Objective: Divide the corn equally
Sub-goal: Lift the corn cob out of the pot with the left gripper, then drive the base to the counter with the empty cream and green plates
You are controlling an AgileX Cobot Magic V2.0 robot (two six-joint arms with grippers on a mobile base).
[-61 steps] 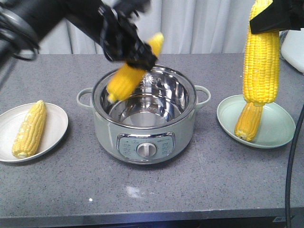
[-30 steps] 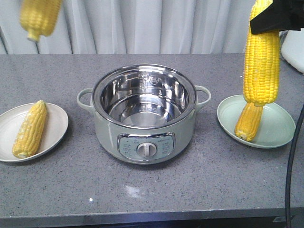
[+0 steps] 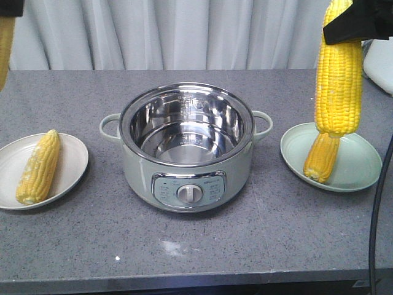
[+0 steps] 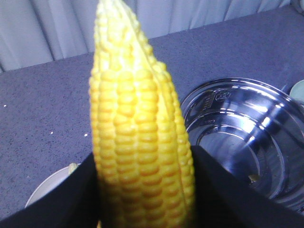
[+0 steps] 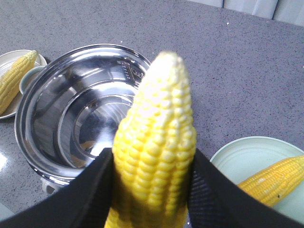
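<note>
Pot (image 3: 186, 147) sits at middle of table (image 3: 276, 246). Left hand (image 4: 145, 190) clamped on first cob (image 4: 135, 118), held high toward 10 o'clock of pot. Right hand (image 5: 151, 185) grips second cob (image 3: 338, 80) upright over green plate (image 3: 362, 169) at 3 o'clock, where third cob (image 3: 321, 158) lies. Fourth cob (image 3: 38, 167) lies on white plate (image 3: 70, 166) at 9 o'clock, its tapered end toward 12 o'clock.

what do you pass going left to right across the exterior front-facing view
white plate with a corn cob on it → electric pot → green plate with a second cob on it. left out: the raised cob above the green plate and the cut-off cob at the left edge, only the first overlapping a plate
</note>
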